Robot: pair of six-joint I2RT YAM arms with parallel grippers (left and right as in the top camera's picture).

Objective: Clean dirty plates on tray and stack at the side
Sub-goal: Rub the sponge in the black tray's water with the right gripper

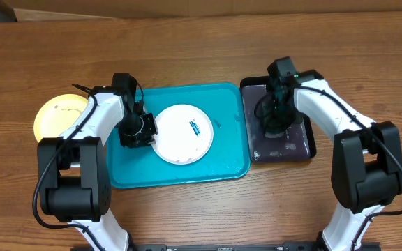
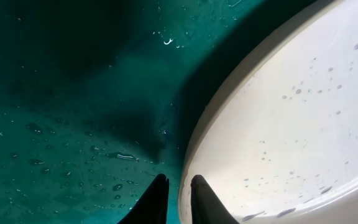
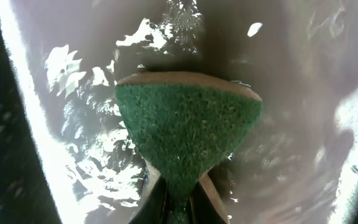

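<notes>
White plate [image 1: 180, 136] sat mid-way on the teal tray [image 1: 180, 174], its left rim pinched in my left gripper [image 2: 176, 198], while my right gripper [image 3: 179, 199] — clamped on the green sponge [image 3: 188, 130] over the black tray [image 1: 295, 150] — had that plate to its left, blue smears [image 1: 195, 127] on the nearer half.

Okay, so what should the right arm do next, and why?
Probably carry the green sponge in the right hand over to the white plate: its blue smear is uncleaned and the left hand appears to pinch its rim.
</notes>
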